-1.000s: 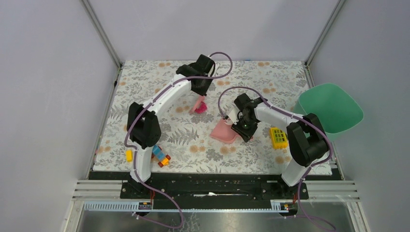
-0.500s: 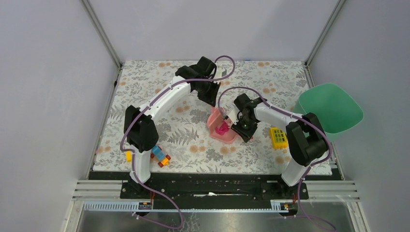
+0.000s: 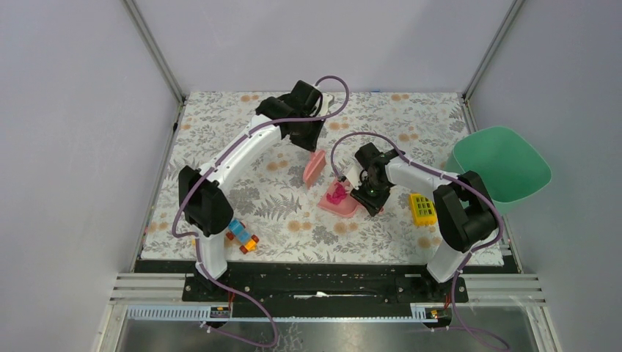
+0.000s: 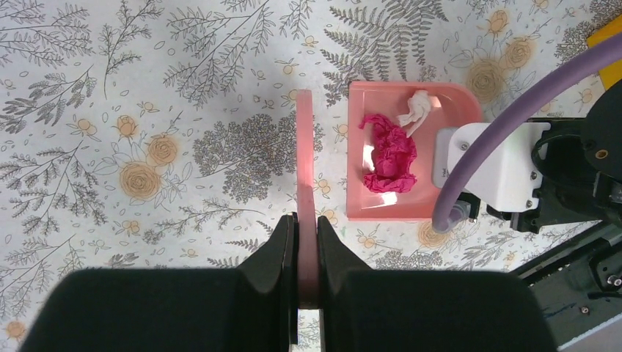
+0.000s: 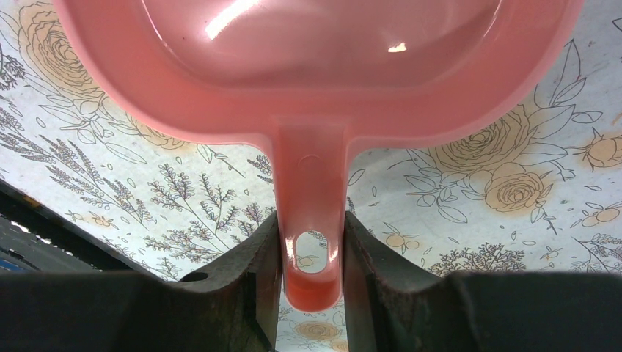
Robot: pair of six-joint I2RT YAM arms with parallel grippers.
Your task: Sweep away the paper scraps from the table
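On the fern-and-flower printed counter (image 4: 147, 73): a shallow pink plastic dustpan (image 4: 359, 202) lies flat near the middle. Its open mouth faces a thin pink plastic scraper blade (image 4: 306, 161), which is just beside it and not touching.
Paper scraps (image 4: 389, 154): a crumpled magenta wad and a small white bit (image 4: 416, 110) lie inside the pan. No others can be made out on the cloth.
Left pincer (image 4: 306, 227): clamped tight on the scraper's near end, with the blade standing on edge.
Right pincer (image 5: 312, 246): partly closed, gripping the dustpan's handle at its hang hole.
Handling: the scraps look feather-light, soft and springy, so they would likely roll or flutter out if the pan tips. They are better pushed than pinched. Move them in the pan, held by its stiff handle and kept level.
Likely destination: the green plastic bin (image 3: 502, 165) at the right edge.
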